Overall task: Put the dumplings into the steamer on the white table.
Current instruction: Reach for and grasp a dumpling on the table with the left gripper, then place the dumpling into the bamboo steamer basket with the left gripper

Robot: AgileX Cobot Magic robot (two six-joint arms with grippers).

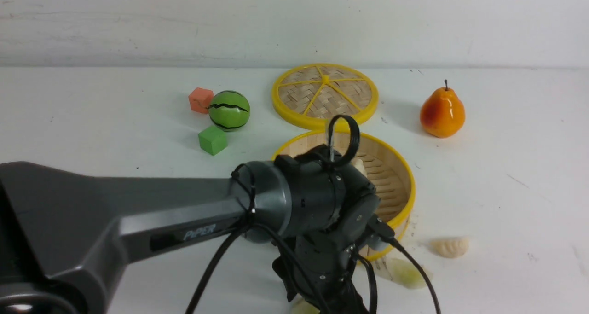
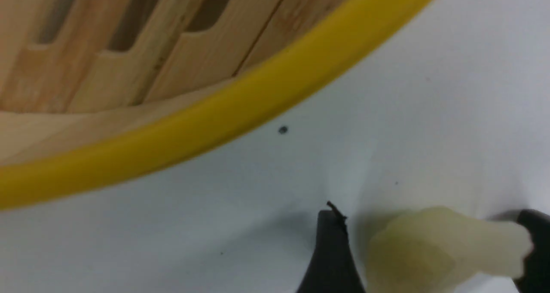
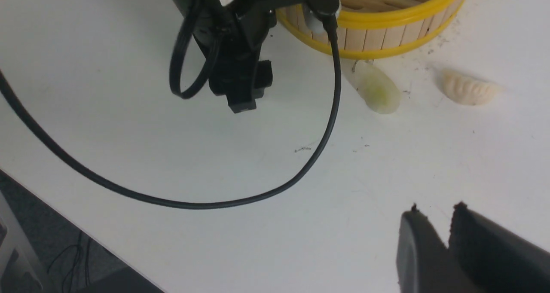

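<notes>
Stretching back to a pale wall, the large flat white table [image 1: 92, 116] with small dark scuffs is carrying everything. The left gripper [image 2: 429, 215] is pointing down at it, released, jaws spread wide. A small pale greenish toy dumpling [image 2: 442, 252] is lying between its black fingers [image 2: 333, 254], one end touching one finger and a thin shadowed gap showing at the other. Just beyond this gripper the round shallow bamboo steamer with yellow rims [image 1: 405, 185] is sitting, with a cream-white dumpling [image 1: 359, 167] peeking out inside it behind the wrist. To the left gripper's right, a second greenish dumpling [image 1: 407, 273] is lying just beside the steamer's wall, and a cream pleated dumpling [image 1: 450, 247] is lying a little further right. The right gripper [image 3: 437, 209] is hovering over bare table on the near side of those two, jaws nearly together with a narrow slit, grasping nothing. Well beyond the steamer, a flat woven yellow-rimmed lid [image 1: 325, 95] is lying.
</notes>
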